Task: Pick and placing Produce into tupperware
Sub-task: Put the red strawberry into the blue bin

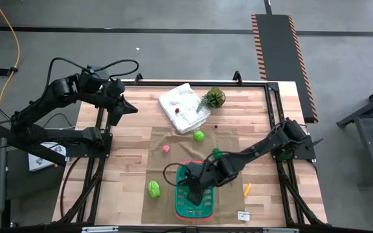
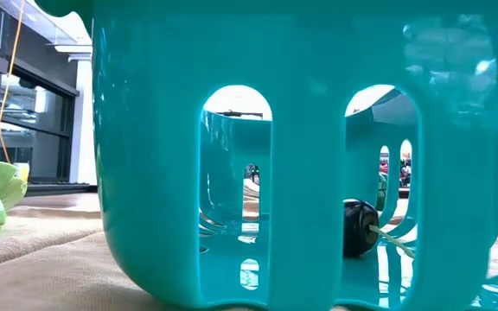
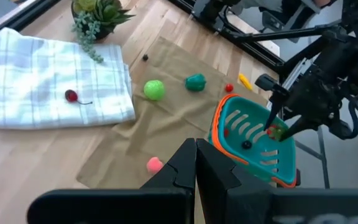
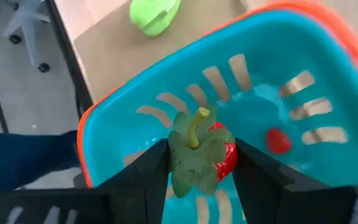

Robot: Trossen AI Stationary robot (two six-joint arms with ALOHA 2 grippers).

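Observation:
The tupperware, a teal-green basket [image 1: 203, 208] with an orange rim, stands on a tan mat near the table's front edge. My right gripper [image 4: 201, 168] reaches down into its opening, shut on a red toy strawberry [image 4: 224, 157] with a green leafy cap. A small red piece [image 4: 278, 140] and a dark ball [image 3: 246, 145] lie on the basket's floor. My left gripper [image 3: 194, 167] hangs shut and empty over the table's far left. Loose produce on the mat: a green ball [image 1: 199, 136], a pink piece [image 1: 166, 148], a light green piece [image 1: 154, 188], a dark green piece [image 1: 217, 154]. My right gripper pinches the strawberry's red body [image 4: 227, 163] between its two fingers [image 4: 148, 177]. The green cap and stem [image 4: 194, 134] face back toward the wrist. The fingers slant down from the table's right side. The strawberry is lifted clear, above the basket's slotted floor.
An orange carrot piece [image 1: 247, 189] lies on bare wood right of the basket. At the back lie a folded white cloth [image 1: 184, 107] with a small red cherry [image 1: 176, 110] on it, and a potted plant [image 1: 213, 98]. A white tag [image 1: 243, 215] lies at the front.

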